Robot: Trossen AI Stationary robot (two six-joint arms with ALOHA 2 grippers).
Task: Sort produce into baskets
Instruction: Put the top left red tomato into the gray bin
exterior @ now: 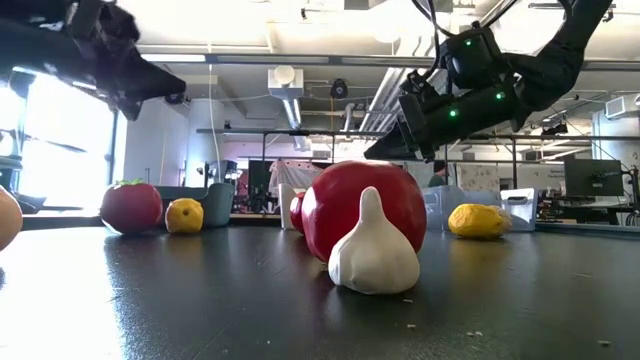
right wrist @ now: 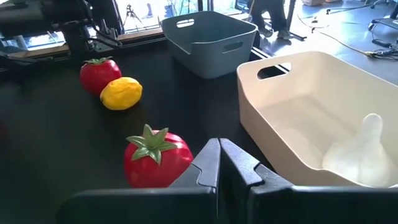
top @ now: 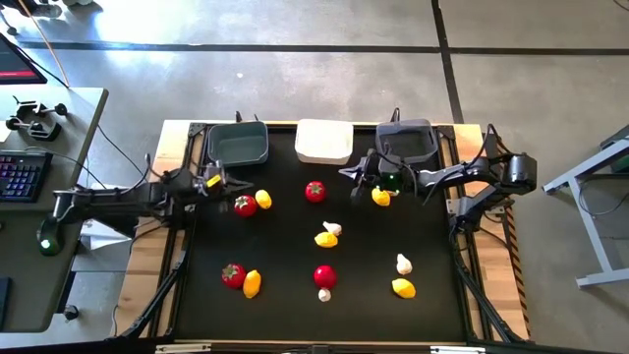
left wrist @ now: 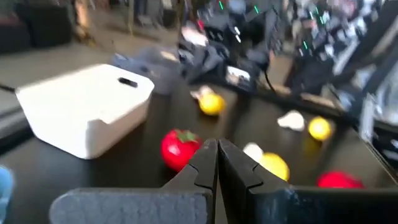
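Observation:
Toy produce lies scattered on the black table: tomatoes (top: 314, 191) (top: 245, 205) (top: 233, 274), lemons (top: 381, 196) (top: 262, 199) and garlic bulbs (top: 403, 263). Along the far edge stand a dark grey basket (top: 238, 143), a white basket (top: 324, 141) and another dark grey basket (top: 406, 141). One garlic bulb (right wrist: 364, 149) lies inside the white basket (right wrist: 298, 112). My left gripper (top: 226, 183) hovers shut near the left grey basket, above the table. My right gripper (top: 344, 173) is shut in front of the white basket, with a tomato (right wrist: 155, 155) just beyond its fingertips.
A lemon and garlic pair (top: 327, 234) lies mid-table. A tomato (exterior: 365, 210) with a garlic bulb (exterior: 372, 250) against it sits near the front edge. Beside the table's left stands a desk with a keyboard (top: 20, 177). Wooden rails (top: 177, 133) frame the table.

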